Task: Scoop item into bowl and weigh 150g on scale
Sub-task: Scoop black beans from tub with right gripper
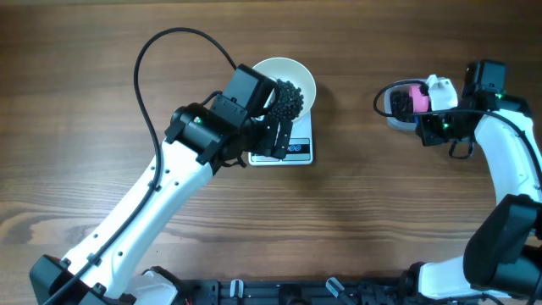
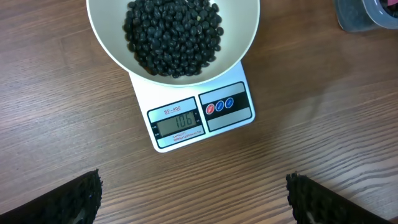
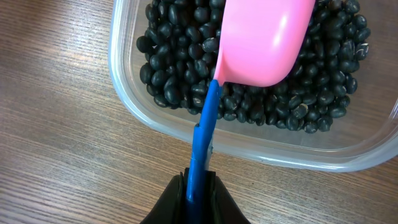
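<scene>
The brown wood-grain desk (image 1: 356,220) carries everything. The white-and-black left arm (image 1: 144,212) reaches up from 7 o'clock, and its left jaws stand wide and empty, hovering close by the bowl and scale. A dip or swing there could nudge the bowl and falsify the reading, and it crowds the way in. The clear rounded-rectangular plastic tub (image 3: 280,158) sits well apart at the desk's 3 o'clock. The round glossy white bowl (image 2: 245,37) rests on the small white rectangular digital scale (image 2: 186,142), overhanging it toward 12 o'clock. The grey display (image 2: 179,122) seems to read 106, so a heaped scoop would likely overshoot. The right jaws are clamped on the thin blue handle (image 3: 202,137) of the pink plastic scoop (image 3: 264,37), poised over the tub; whether it is loaded I cannot tell. So slim a grip may let it swivel and spill on the long carry toward 9 o'clock. The small round black beans (image 2: 174,37) heap in the bowl's middle, the rest filling the tub; they look smooth, faintly shiny and loose, so they would roll if dropped.
</scene>
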